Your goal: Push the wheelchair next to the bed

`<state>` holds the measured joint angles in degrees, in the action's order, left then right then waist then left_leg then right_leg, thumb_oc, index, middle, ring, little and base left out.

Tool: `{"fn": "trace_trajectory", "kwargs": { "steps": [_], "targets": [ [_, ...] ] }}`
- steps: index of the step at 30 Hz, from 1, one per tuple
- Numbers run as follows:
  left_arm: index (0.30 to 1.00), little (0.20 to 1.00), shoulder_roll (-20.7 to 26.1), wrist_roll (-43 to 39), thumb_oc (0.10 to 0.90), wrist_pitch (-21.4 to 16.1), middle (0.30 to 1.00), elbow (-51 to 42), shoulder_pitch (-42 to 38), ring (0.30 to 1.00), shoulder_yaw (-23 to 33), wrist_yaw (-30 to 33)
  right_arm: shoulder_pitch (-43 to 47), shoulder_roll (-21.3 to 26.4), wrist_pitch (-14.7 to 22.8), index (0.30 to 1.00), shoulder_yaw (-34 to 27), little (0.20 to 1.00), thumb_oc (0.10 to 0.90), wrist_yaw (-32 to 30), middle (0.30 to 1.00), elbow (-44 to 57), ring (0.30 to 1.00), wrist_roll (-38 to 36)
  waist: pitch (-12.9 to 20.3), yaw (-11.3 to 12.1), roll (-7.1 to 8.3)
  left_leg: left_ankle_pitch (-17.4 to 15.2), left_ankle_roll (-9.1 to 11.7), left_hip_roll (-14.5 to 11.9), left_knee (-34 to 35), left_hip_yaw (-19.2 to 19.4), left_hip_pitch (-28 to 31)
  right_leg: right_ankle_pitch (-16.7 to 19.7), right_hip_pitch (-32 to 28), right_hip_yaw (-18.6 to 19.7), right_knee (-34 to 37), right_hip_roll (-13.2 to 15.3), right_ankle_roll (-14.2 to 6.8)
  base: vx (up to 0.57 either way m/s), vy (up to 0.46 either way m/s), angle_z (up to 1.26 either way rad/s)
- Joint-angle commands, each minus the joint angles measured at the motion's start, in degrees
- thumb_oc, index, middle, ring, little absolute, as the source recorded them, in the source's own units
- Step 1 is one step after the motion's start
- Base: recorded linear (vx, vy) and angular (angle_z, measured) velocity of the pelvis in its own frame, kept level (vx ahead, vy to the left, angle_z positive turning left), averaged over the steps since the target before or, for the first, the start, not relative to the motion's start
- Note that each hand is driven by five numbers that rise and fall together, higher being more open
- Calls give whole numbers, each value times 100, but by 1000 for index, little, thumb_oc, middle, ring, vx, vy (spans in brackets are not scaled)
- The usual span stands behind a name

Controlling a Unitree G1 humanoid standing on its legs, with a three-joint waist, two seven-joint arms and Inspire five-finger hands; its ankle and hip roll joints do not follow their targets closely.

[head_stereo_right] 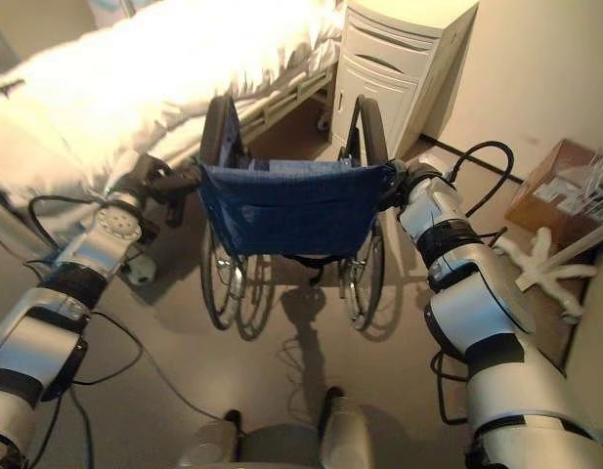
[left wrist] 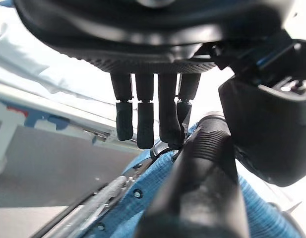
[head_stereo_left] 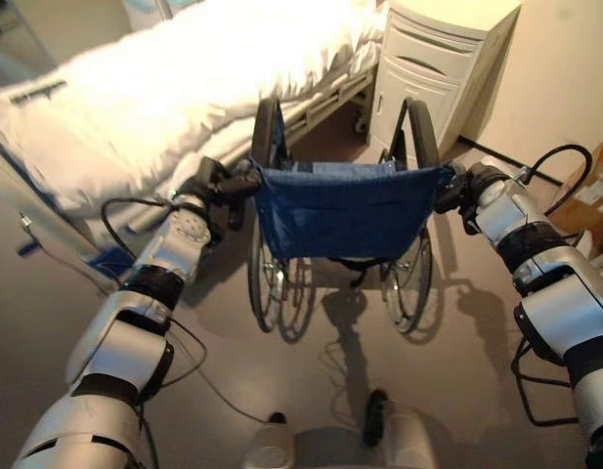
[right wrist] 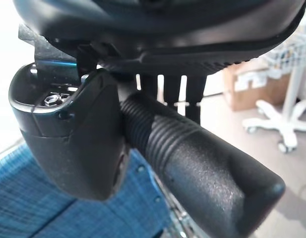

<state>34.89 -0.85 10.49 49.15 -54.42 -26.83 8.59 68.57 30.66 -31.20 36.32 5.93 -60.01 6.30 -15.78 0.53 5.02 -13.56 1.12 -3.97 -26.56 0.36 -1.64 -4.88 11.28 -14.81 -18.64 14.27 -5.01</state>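
Observation:
A wheelchair with a blue cloth backrest [head_stereo_left: 335, 210] stands on the floor in front of me, its big wheels [head_stereo_left: 272, 278] below. Its front points toward the bed [head_stereo_left: 184, 78], which lies at the upper left under a white duvet. My left hand [head_stereo_left: 218, 186] is on the left push handle [left wrist: 207, 168], which runs between the thumb and the fingers [left wrist: 143, 119]. My right hand [head_stereo_left: 457, 188] holds the right push handle [right wrist: 192, 158] the same way, thumb [right wrist: 68, 139] on one side and fingers behind it.
A white bedside cabinet [head_stereo_left: 433, 59] stands just beyond the wheelchair at the upper right, close to the bed's frame [head_stereo_left: 325, 103]. By the right wall are a cardboard box [head_stereo_right: 565, 191] and a white wheeled stand base [head_stereo_right: 545, 264].

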Motion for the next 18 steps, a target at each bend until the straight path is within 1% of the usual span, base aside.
{"fn": "trace_trajectory", "kwargs": {
  "steps": [1, 2, 3, 4, 5, 6, 7, 8, 9, 10, 11, 12, 13, 14, 15, 16, 17, 18],
  "targets": [
    [300, 300, -332, -218, 400, -148, 300, 402, -84, 300, -368, -67, -593, -467, 1227, 300, 561, 300, 400, 764, 300, 313, 300, -98, 38, -100, -82, 947, 335, -98, 958, 520, 1328, 1508, -150, -177, 1419, -191, -149, 134, 24, 73],
    [300, 300, -406, -283, 400, -159, 300, 492, -129, 300, -393, -32, -602, -432, 1244, 300, 597, 300, 400, 759, 300, 256, 300, -109, 77, -189, -165, 1479, 547, -360, 587, 656, 1310, 1400, -210, -251, 1367, -314, -7, 106, 0, 97],
    [300, 300, -452, -325, 400, -139, 300, 555, -222, 300, -445, -36, -587, -403, 1217, 300, 655, 300, 400, 742, 300, 250, 300, -108, 70, -231, -163, 1932, 679, -497, 171, 684, 1048, 1278, -338, -252, 1383, -401, 137, 137, -56, 90],
    [300, 300, -496, -379, 400, -131, 300, 585, -303, 300, -519, -8, -574, -382, 1209, 300, 716, 300, 400, 668, 300, 230, 300, -152, 0, -205, -104, 2087, 700, -448, -407, 581, 556, 1187, -519, -197, 1422, -444, 251, 114, -78, 59],
    [300, 300, -501, -386, 400, -115, 300, 575, -327, 300, -527, 0, -565, -359, 1216, 300, 735, 300, 400, 646, 300, 237, 300, -186, -52, -173, -57, 2064, 681, -370, -688, 514, 290, 1175, -615, -164, 1449, -441, 274, 134, -86, 40],
    [300, 300, -502, -400, 400, -107, 300, 551, -377, 300, -539, 8, -539, -314, 1211, 300, 761, 300, 400, 588, 300, 252, 300, -270, -162, -112, 39, 2082, 644, -226, -1000, 447, -173, 1155, -785, -103, 1505, -415, 305, 144, -35, 9],
    [300, 300, -498, -369, 400, -119, 300, 543, -414, 300, -515, -3, -493, -294, 1210, 300, 712, 300, 400, 613, 300, 247, 300, -253, -322, -27, 57, 2105, 657, -246, -1086, 477, -543, 1090, -1046, -57, 1565, -466, 315, 283, 77, -26],
    [300, 300, -504, -350, 400, -184, 300, 623, -418, 300, -503, -7, -456, -333, 1224, 300, 659, 300, 400, 646, 300, 190, 300, -143, -507, 67, 0, 2095, 625, -323, -809, 498, -695, 1015, -1352, 37, 1637, -566, 297, 254, 118, -50],
    [300, 300, -503, -344, 400, -193, 300, 633, -420, 300, -503, -14, -452, -338, 1219, 300, 651, 300, 400, 648, 300, 184, 300, -130, -519, 72, 14, 2117, 614, -306, -747, 508, -694, 1017, -1364, 46, 1648, -552, 291, 392, 292, -63],
    [300, 300, -478, -348, 400, -233, 300, 602, -302, 300, -467, 26, -438, -447, 1154, 300, 626, 300, 400, 610, 300, 200, 300, -37, -630, 196, -110, 2551, 634, -473, 143, 388, -822, 912, -1628, 239, 1713, -687, 248, 370, 342, -50],
    [300, 300, -460, -339, 400, -243, 300, 581, -243, 300, -455, 65, -409, -506, 1156, 300, 624, 300, 400, 588, 300, 194, 300, -7, -688, 297, -216, 2786, 665, -558, 861, 226, -922, 840, -1754, 396, 1737, -769, 191, 376, 351, -38],
    [300, 300, -458, -328, 400, -247, 300, 577, -232, 300, -454, 62, -405, -517, 1152, 300, 625, 300, 400, 585, 300, 190, 300, -1, -723, 320, -222, 2812, 674, -564, 962, 218, -886, 820, -1801, 427, 1738, -772, 184, 309, 343, -43],
    [300, 300, -327, -315, 400, -164, 300, 457, -199, 300, -437, 113, -346, -562, 1199, 300, 662, 300, 400, 554, 300, 293, 300, 21, -760, 555, -297, 2846, 664, -389, 1826, -179, -1069, 749, -1948, 705, 1813, -806, 62, 197, 239, -66],
    [300, 300, -253, -314, 400, -131, 300, 395, -204, 300, -410, 105, -299, -524, 1191, 300, 681, 300, 400, 529, 300, 379, 300, -56, -777, 630, -272, 2751, 635, -310, 1869, -164, -1105, 699, -2001, 763, 1836, -767, 30, 194, 259, -74],
    [300, 300, -214, -305, 400, -120, 300, 362, -211, 300, -387, 65, -273, -488, 1149, 300, 693, 300, 400, 509, 300, 439, 300, -140, -770, 652, -261, 2653, 604, -290, 1853, -85, -1110, 667, -2003, 757, 1833, -741, 13, 139, 197, -94],
    [300, 300, -174, -287, 400, -99, 300, 345, -225, 300, -361, -45, -290, -429, 1068, 300, 677, 300, 400, 482, 300, 518, 300, -297, -697, 612, -259, 2445, 532, -303, 1910, 153, -1001, 618, -1941, 657, 1749, -685, -30, 224, 325, -114],
    [300, 300, -75, -292, 400, -105, 300, 377, -253, 300, -440, -120, -423, -414, 1092, 300, 588, 300, 400, 559, 300, 571, 300, -168, -591, 583, -269, 2315, 449, -161, 2127, 50, -854, 650, -1815, 658, 1651, -609, -112, 262, 354, -130],
    [300, 300, -10, -364, 400, -80, 300, 352, -273, 300, -503, -139, -493, -367, 1106, 300, 628, 300, 400, 506, 300, 625, 300, -237, -547, 580, -276, 2239, 390, -96, 2272, 37, -689, 683, -1717, 644, 1616, -538, -167, 231, 302, -99]
  ]
}}
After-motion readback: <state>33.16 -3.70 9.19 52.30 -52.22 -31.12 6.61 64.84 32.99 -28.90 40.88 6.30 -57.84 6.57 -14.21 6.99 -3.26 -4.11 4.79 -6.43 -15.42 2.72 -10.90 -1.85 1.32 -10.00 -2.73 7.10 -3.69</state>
